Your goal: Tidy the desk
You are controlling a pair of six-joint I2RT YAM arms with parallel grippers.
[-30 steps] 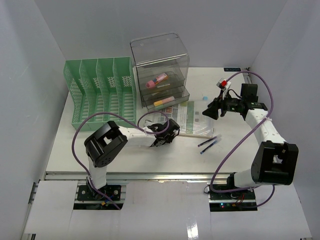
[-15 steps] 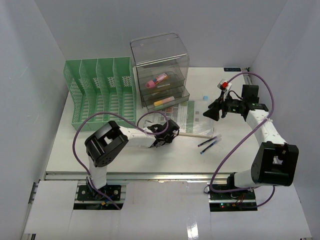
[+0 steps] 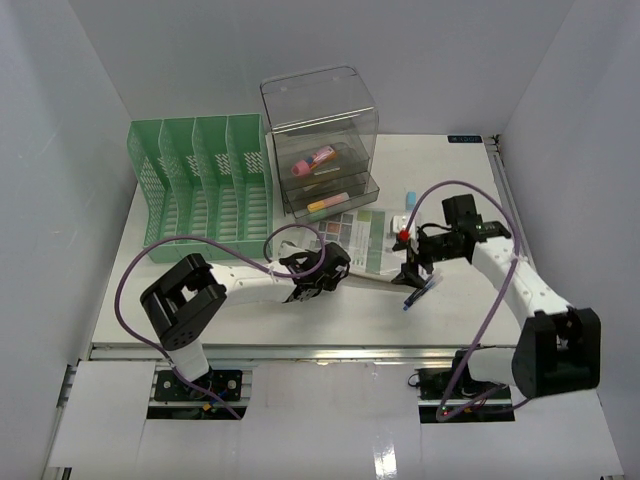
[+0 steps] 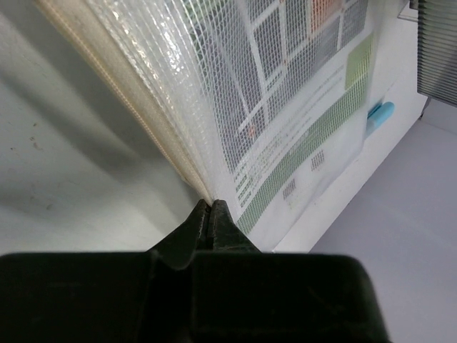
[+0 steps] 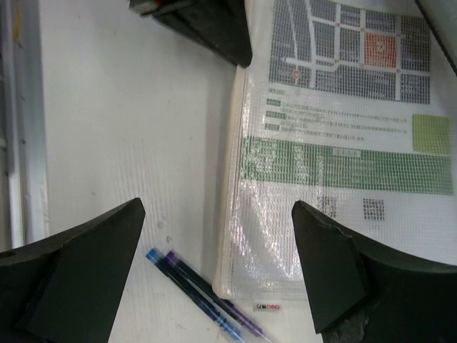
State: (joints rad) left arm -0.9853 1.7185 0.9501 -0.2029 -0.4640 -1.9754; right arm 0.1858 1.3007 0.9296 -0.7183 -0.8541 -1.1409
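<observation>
The white desk (image 3: pixel 200 300) holds a clear mesh document pouch (image 3: pixel 372 238) with a printed sheet inside. My left gripper (image 3: pixel 326 272) is shut on the pouch's near edge; in the left wrist view the jaws (image 4: pixel 211 205) pinch the cream border of the pouch (image 4: pixel 285 107). My right gripper (image 3: pixel 410 265) is open and empty, hovering over the pouch's near right corner. In the right wrist view the gripper (image 5: pixel 218 207) spans the pouch (image 5: pixel 335 143) edge, with two pens (image 5: pixel 207 293), one blue and one purple, lying just beyond. The pens (image 3: pixel 420 290) touch the pouch corner.
A green mesh file rack (image 3: pixel 200 190) stands at the back left. A clear drawer box (image 3: pixel 320 140) with pink and yellow items stands behind the pouch. A small blue piece (image 3: pixel 410 196) lies right of the box. The metal rail (image 3: pixel 300 352) runs along the front edge.
My right arm has swung from the back right down and left to hover over the pouch's corner and the pens. My left gripper has closed on the pouch and risen slightly.
</observation>
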